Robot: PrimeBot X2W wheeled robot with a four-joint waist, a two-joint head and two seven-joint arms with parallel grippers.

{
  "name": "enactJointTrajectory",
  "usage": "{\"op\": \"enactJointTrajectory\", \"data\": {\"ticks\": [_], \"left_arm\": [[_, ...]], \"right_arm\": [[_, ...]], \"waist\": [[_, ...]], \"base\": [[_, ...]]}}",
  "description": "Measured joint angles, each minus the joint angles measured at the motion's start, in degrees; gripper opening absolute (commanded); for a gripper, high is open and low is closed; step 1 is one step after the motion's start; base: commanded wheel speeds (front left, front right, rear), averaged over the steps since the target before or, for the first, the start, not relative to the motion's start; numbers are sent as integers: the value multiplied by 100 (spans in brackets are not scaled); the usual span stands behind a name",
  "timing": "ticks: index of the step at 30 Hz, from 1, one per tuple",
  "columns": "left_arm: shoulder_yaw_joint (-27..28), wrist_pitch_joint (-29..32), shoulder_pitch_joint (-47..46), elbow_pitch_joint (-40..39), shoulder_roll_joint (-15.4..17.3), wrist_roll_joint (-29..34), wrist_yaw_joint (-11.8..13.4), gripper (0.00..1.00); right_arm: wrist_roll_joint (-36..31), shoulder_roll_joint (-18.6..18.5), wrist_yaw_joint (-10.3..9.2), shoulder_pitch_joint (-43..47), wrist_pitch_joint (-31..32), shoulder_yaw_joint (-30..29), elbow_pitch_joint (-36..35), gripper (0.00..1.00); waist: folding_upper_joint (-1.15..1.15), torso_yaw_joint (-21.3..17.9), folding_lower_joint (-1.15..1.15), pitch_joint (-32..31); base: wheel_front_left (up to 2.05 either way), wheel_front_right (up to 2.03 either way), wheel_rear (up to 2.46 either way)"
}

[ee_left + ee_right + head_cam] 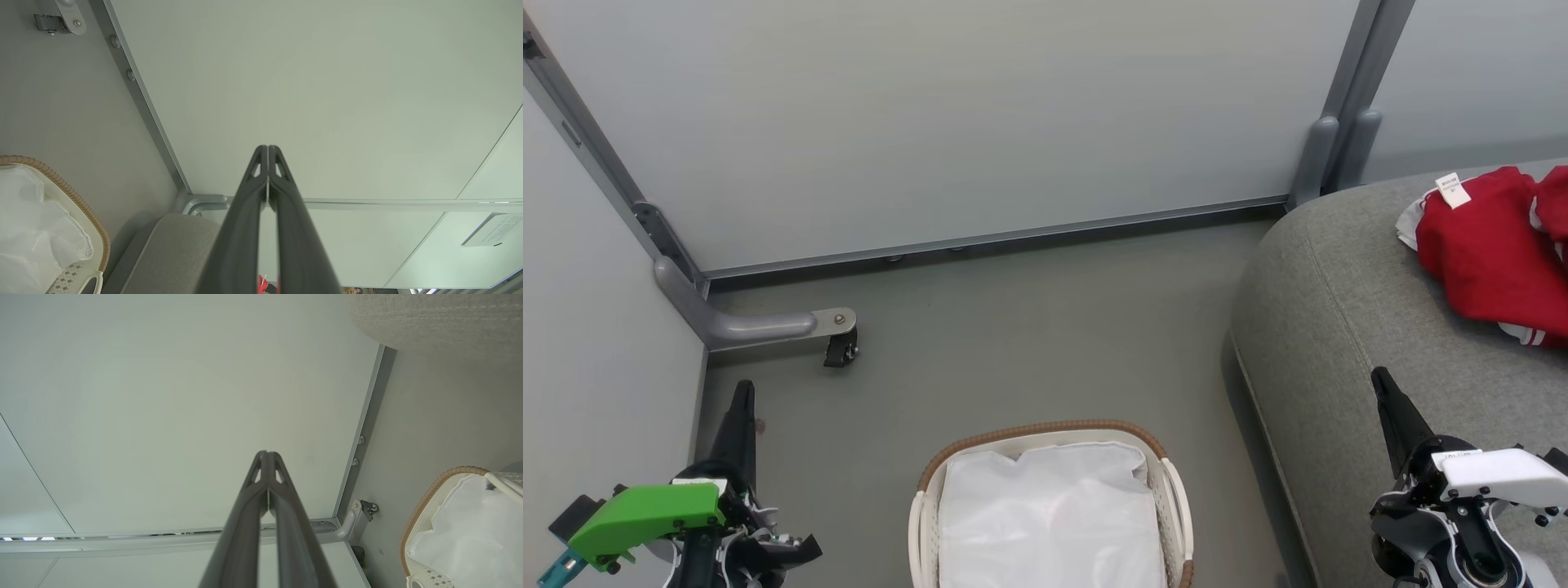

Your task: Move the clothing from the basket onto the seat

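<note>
Clothing [1486, 245], bright red jersey with white trim and a small white label [1451, 190], lies crumpled on the seat [1339, 343], a grey woven round-cornered couch, in the head view. The oval basket [1045, 428] with its brown braided rim stands on the floor [1013, 327] beside it, its smooth white liner [1045, 514] looking free of red. Left gripper [743, 392] and right gripper [1382, 384] hang apart, carrying nothing. In the left wrist view the left arm's dark fingers [245, 212] are pressed together; the right wrist view shows the same for the right. I judge the transfer not yet begun; the next move calls for grasping the jersey and carrying it to the basket.
</note>
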Motion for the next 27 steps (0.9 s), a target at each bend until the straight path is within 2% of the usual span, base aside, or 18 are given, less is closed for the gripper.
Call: {"op": "enactJointTrajectory", "data": {"ticks": [27], "left_arm": [[0, 0, 0, -1, 1, 0, 0, 0]], "right_arm": [[0, -1, 0, -1, 0, 0, 0, 0]], "waist": [[0, 0, 0, 0]], "base": [[0, 0, 0]]}}
